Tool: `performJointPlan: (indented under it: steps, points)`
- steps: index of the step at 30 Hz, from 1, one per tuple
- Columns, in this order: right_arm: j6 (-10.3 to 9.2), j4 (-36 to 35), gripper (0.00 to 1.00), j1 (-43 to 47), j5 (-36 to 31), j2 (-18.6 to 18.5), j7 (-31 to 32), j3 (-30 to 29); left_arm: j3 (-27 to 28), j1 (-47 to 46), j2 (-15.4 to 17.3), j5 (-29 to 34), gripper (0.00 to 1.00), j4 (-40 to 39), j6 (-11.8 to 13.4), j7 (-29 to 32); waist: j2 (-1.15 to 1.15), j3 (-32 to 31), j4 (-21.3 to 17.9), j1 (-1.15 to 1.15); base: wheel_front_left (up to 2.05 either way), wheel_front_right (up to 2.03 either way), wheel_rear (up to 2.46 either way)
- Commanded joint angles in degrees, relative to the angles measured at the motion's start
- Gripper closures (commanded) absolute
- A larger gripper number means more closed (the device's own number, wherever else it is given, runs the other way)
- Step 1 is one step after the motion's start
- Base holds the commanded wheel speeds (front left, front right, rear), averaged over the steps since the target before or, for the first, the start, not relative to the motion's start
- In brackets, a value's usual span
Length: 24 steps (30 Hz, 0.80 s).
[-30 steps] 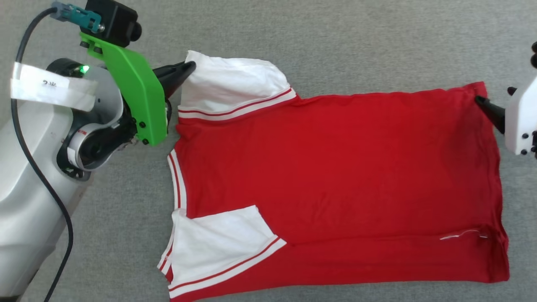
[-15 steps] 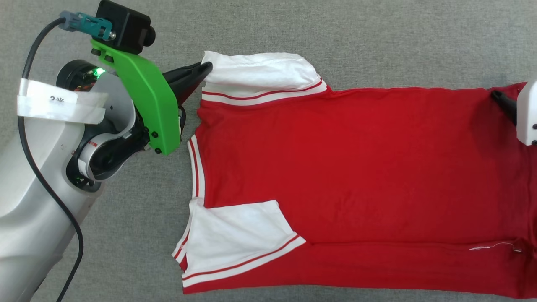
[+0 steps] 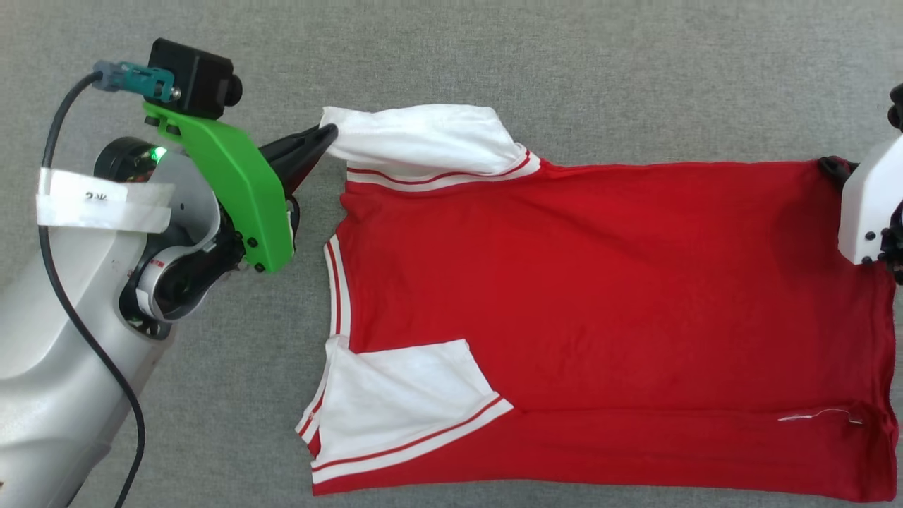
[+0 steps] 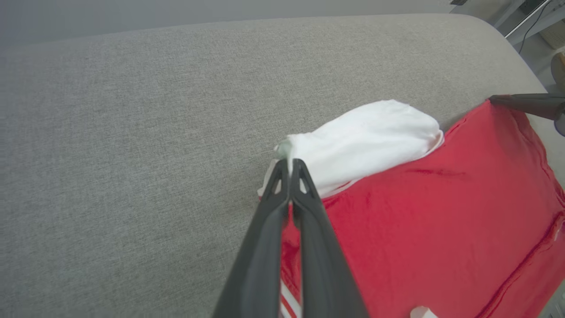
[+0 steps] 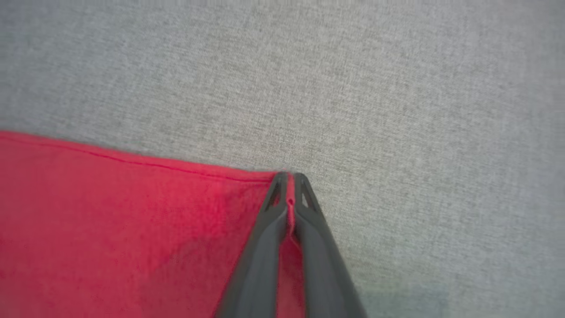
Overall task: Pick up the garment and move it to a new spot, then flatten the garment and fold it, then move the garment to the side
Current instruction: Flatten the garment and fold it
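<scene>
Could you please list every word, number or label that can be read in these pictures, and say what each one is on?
"2", then a character too blurred to read: handwritten on the white tape around the left forearm.
Small red marking on the white wrist ring: too small to read.
The garment: no lettering shows on its upturned side.

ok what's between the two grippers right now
In the head view the shirt spans it: left gripper pinches the white sleeve, right gripper the red hem corner.
</scene>
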Motion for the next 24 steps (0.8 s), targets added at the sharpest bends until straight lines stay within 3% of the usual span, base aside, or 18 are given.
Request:
performJointPlan:
  steps: [1, 13, 24]
  points:
    - [-0.04, 0.6, 1.00, 1.5, 0.6, 0.1, -1.6, -0.1, 0.6, 1.5, -0.4, -0.2, 1.00, 0.6, 0.0, -0.9, 0.00, -2.2, -0.7, 0.00, 0.00, 0.00, 0.00]
    - [-0.04, -0.3, 1.00, 10.3, 5.8, 0.4, -14.1, -2.4, 0.2, 11.0, 0.5, -1.3, 1.00, 1.1, 0.9, -4.8, 0.00, -11.4, -1.6, 0.00, 0.00, 0.00, 0.00]
    - [-0.04, -3.1, 1.00, 22.9, 10.1, -0.3, -21.2, -2.5, -0.3, 22.7, 2.5, -3.7, 1.00, -3.2, 3.8, -6.8, 0.00, -16.5, -1.7, 0.00, 0.00, 0.00, 0.00]
